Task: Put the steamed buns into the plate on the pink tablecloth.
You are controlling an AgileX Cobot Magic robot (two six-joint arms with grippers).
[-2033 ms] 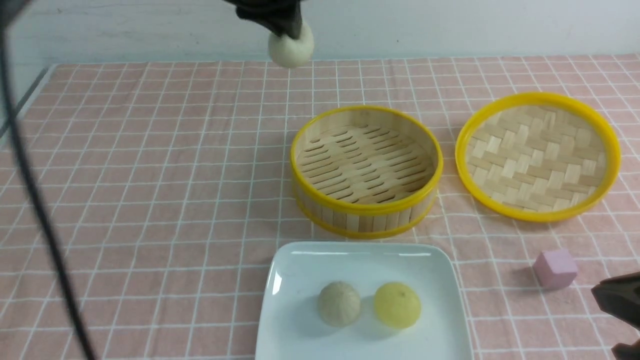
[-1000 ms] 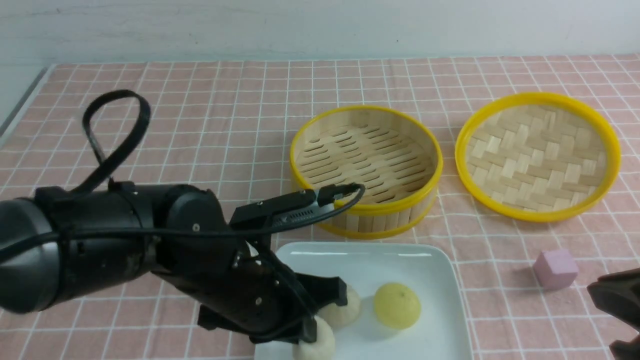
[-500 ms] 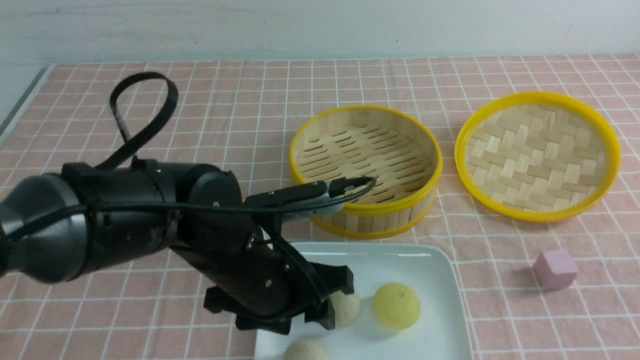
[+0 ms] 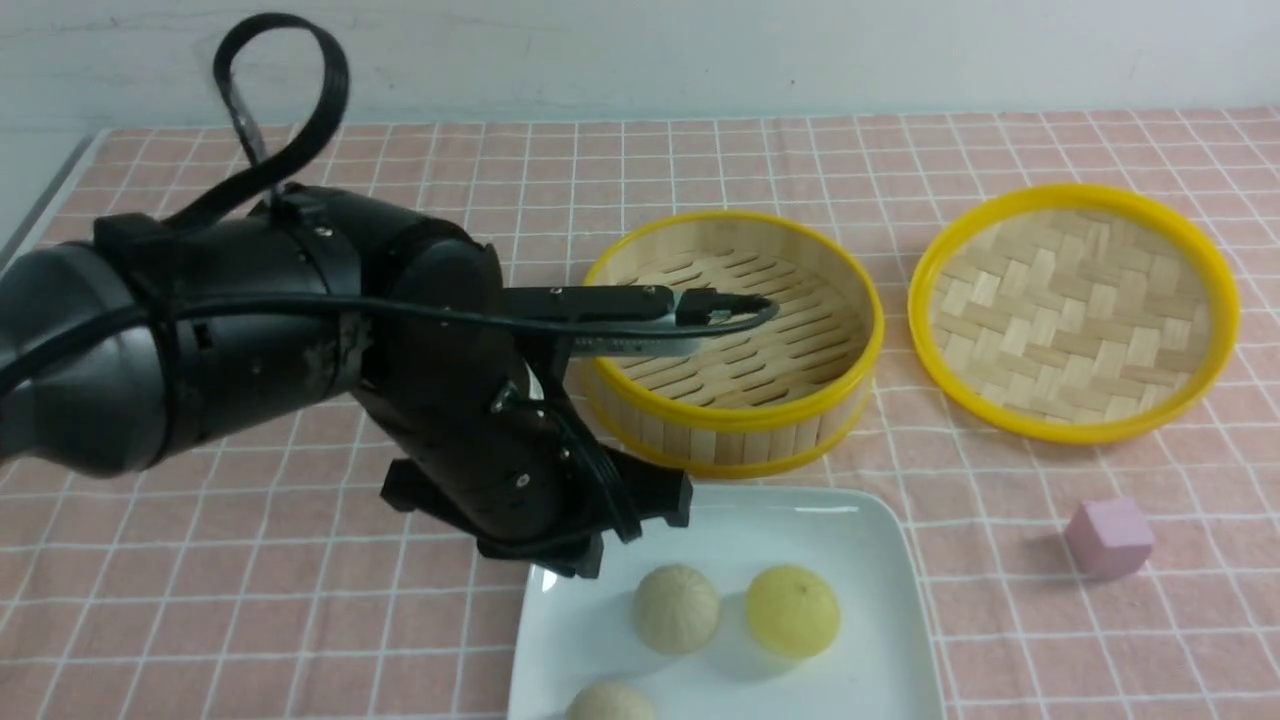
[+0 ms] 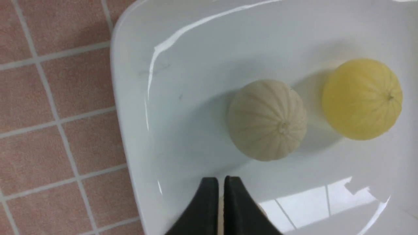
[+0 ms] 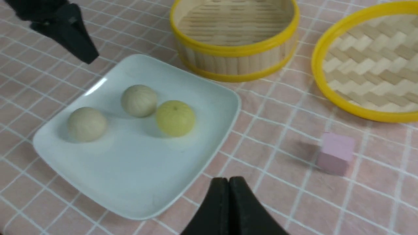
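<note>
Front view: all 3 steamed buns (image 4: 676,608) lie in the plate (image 4: 860,560) on the pink tablecloth (image 4: 300,620), just near-right of the left gripper (image 5: 221,184), which hangs empty with its jaws nearly shut over the plate's far-left corner. The right gripper (image 6: 228,184), its jaws pressed together, is off the plate's near-right edge.

A round bamboo steamer basket with a yellow rim (image 4: 790,350) stands at mid-depth, a little right of centre, its slatted floor showing. To its right, near but not touching, a round woven bamboo lid with a yellow rim (image 4: 1075,310) lies flat with its rim up and the weave showing. Nearer than the lid sits a small pink cube (image 4: 1110,538), well apart from both. A white wall (image 4: 800,50) closes the far side.
</note>
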